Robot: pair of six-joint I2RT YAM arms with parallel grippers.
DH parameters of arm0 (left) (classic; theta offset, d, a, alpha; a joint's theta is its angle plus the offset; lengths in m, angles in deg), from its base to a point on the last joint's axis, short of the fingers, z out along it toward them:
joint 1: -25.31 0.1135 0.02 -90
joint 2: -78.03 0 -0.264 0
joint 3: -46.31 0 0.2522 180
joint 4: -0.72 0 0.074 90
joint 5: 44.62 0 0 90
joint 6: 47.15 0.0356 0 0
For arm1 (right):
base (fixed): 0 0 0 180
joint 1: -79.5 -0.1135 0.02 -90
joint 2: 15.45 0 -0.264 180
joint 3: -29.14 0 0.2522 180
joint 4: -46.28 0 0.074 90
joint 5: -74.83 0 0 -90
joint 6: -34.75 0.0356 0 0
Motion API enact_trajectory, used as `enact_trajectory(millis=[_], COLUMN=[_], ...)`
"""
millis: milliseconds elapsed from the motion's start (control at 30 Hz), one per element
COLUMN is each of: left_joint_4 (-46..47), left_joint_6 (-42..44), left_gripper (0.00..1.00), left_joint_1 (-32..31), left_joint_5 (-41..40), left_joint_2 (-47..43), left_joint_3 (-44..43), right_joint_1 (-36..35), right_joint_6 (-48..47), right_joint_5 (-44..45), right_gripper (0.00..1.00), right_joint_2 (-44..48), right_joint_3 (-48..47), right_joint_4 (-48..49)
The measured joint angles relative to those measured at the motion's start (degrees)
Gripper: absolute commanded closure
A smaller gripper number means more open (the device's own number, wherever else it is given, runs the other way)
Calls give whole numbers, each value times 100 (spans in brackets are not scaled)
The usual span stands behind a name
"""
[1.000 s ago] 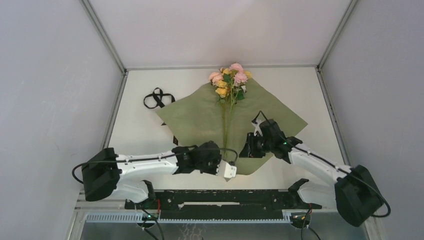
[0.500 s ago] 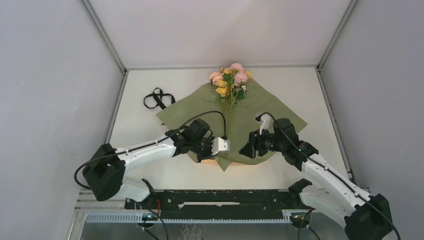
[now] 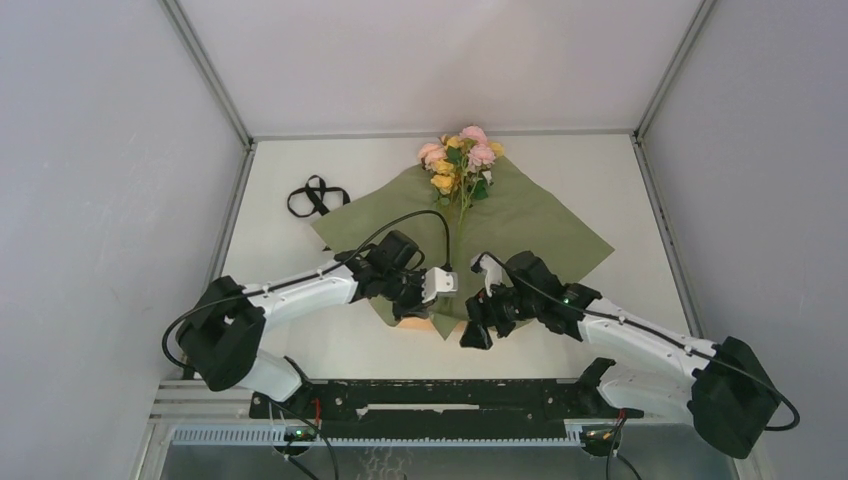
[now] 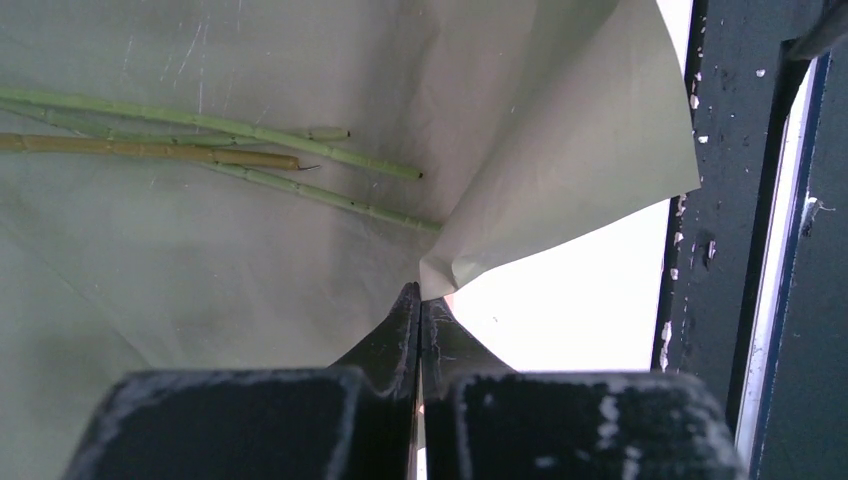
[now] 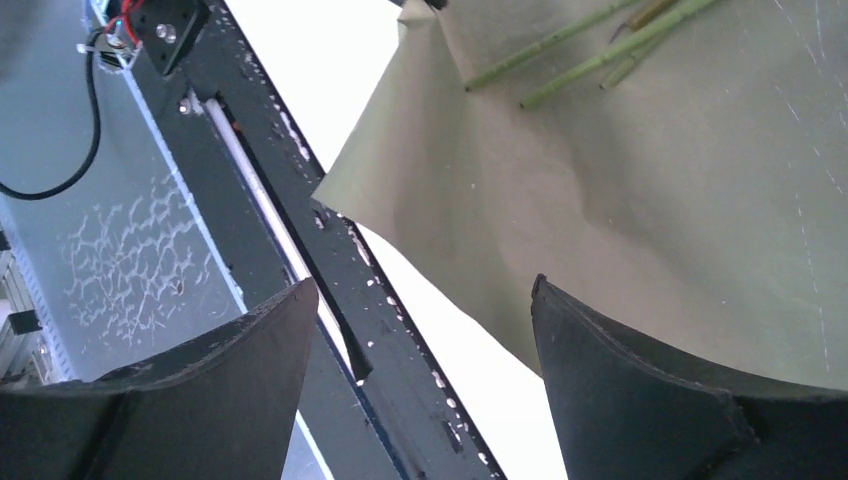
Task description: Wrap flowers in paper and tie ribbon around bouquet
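Paper (image 3: 520, 215), olive face up, is lying on the table (image 3: 290, 250) beneath the flowers (image 3: 458, 160); only the left wrist view is showing the left gripper (image 4: 420, 300) pinching its near fold, the right gripper (image 5: 422, 290) gaping wide.

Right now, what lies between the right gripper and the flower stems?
Only green paper: in the right wrist view it runs bare from the open right gripper to the stems.

White table (image 3: 600, 170) with paper (image 3: 520, 225), ribbon (image 3: 316, 196)
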Motion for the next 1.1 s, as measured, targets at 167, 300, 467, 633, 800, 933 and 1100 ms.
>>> enact_trajectory(millis=[167, 300, 467, 633, 800, 933, 1100], left_joint_4=[-42, -55, -131, -424, -601, -588, -442], left_joint_6=[9, 9, 46, 48, -4, -177, -568], left_gripper=[100, 99, 40, 25, 26, 32, 75], left_joint_1=[52, 101, 264, 553, 632, 595, 492], left_joint_5=[37, 52, 146, 254, 376, 472, 417], left_joint_2=[17, 26, 42, 52, 107, 334, 667], left_joint_3=[-17, -20, -63, -308, -352, -352, -372], right_joint_1=[-37, -57, 120, 623, 984, 1215, 1384], right_joint_6=[4, 114, 389, 708, 901, 1040, 1158], right_joint_5=[186, 363, 302, -42, -343, -525, -649], right_gripper=[22, 73, 100, 100, 100, 100, 94], right_joint_2=[-358, -787, -918, -955, -1202, -1399, -1508], right_joint_3=[9, 24, 168, 319, 319, 319, 319], right_joint_4=[144, 363, 723, 1117, 1355, 1462, 1517])
